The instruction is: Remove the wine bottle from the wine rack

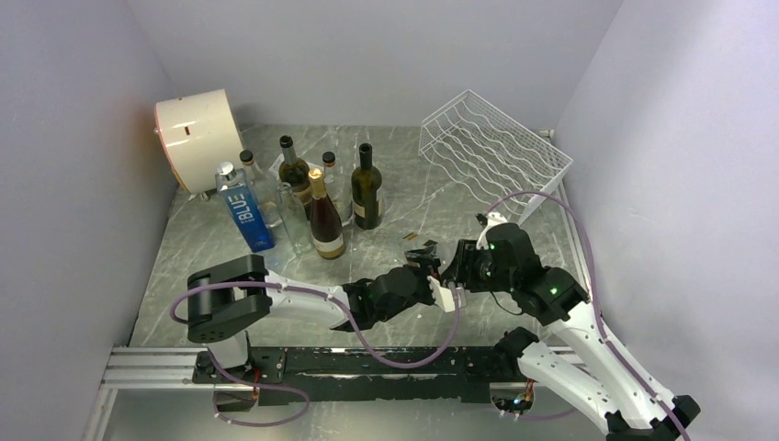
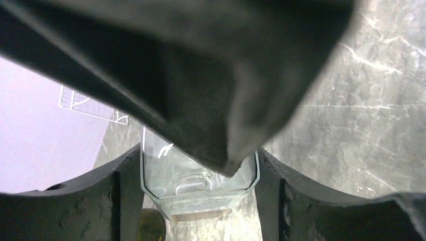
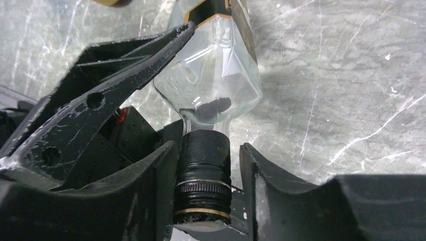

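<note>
Clear glass bottle [image 3: 211, 85] off wine rack [image 1: 496, 147], which stands well beyond both tools. Left gripper [image 2: 196, 201] pinches body. Right gripper [image 3: 206, 170] straddles black cap [image 3: 203, 175], grip possibly loose, cannot tell. Risk: slick glass slips, crowded fingers collide.

Clear bottle [image 3: 211, 85]; capped neck between right pincer [image 3: 206, 165]

The far left is blocked by standing bottles [image 1: 326, 220] and a cream drum [image 1: 197, 133]; the far right is taken by the wine rack [image 1: 491, 152]. Bare table [image 1: 413, 197] is left between them.
</note>
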Robot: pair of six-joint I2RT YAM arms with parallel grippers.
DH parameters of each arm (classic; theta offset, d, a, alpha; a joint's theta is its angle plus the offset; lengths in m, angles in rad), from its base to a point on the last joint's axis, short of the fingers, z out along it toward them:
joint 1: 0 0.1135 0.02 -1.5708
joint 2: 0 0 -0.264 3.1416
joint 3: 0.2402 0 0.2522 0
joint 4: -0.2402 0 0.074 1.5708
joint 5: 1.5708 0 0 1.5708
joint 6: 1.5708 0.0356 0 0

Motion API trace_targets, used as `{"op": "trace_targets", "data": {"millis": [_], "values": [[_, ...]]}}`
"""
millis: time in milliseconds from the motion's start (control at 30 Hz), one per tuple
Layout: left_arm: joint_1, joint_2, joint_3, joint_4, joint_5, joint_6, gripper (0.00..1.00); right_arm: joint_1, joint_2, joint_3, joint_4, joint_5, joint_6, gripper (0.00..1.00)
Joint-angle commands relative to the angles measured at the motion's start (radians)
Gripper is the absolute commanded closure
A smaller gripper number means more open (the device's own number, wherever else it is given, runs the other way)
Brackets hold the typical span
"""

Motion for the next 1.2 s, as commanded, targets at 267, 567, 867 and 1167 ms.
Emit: {"op": "trace_targets", "data": {"millis": [267, 567, 867, 1167], "values": [[0.013, -0.150, -0.051, -0.030, -0.157, -0.250, 0.74, 0.012, -0.050, 0.244, -0.038, 0.236, 0.076, 0.00], [0.063, -0.223, -0.030, -0.088, -0.512, -0.591, 0.93, 0.012, -0.186, 0.294, -0.035, 0.477, 0.089, 0.00], [0.237, -0.301, -0.014, -0.227, -0.479, -0.958, 0.93, 0.012, -0.209, 0.202, -0.045, 0.414, 0.123, 0.00], [0.257, -0.302, -0.092, -0.162, -0.545, -0.981, 0.77, 0.012, -0.210, 0.194, -0.033, 0.406, 0.119, 0.00]]}}
